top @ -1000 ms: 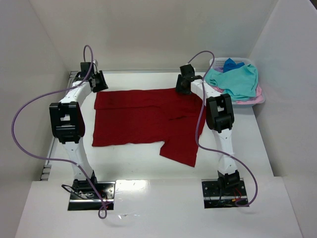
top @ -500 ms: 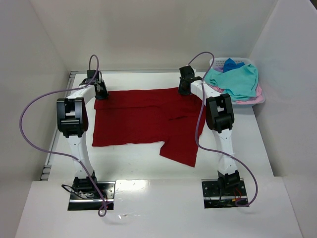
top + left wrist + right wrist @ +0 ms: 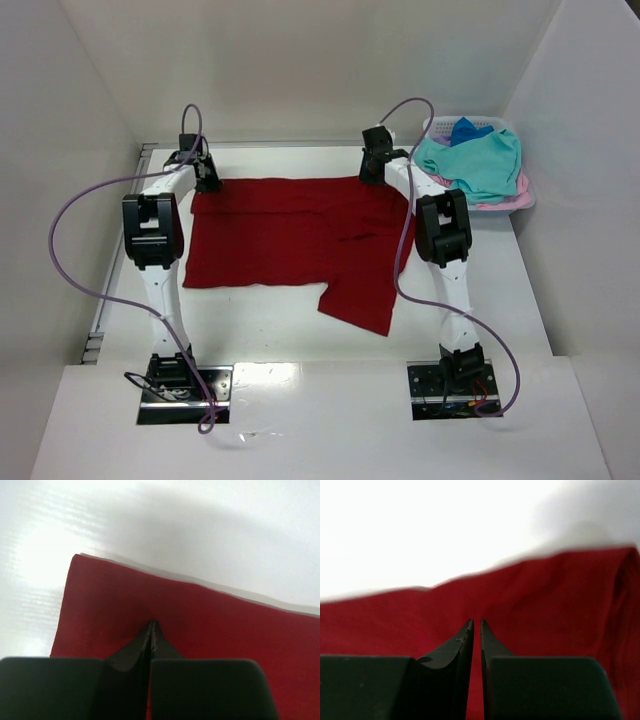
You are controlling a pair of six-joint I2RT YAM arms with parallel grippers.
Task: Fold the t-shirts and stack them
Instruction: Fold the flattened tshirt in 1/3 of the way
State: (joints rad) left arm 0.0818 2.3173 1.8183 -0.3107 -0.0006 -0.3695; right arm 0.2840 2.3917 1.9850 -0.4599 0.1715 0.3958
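Across the white bench (image 3: 500, 290) the dark red t-shirt (image 3: 290, 240) lies spread out; the left gripper (image 3: 152, 626) is pinched tight on its far-left corner, the right gripper (image 3: 475, 625) clamped on its far-right edge.

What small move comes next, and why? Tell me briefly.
Probably drag the far edge of the red shirt slightly farther back, both arms together, to straighten it: the left gripper and right gripper appear pinched shut on that edge.

Dark red t-shirt (image 3: 290, 235), teal t-shirt (image 3: 480, 160), seemingly pink cloth (image 3: 521, 186)
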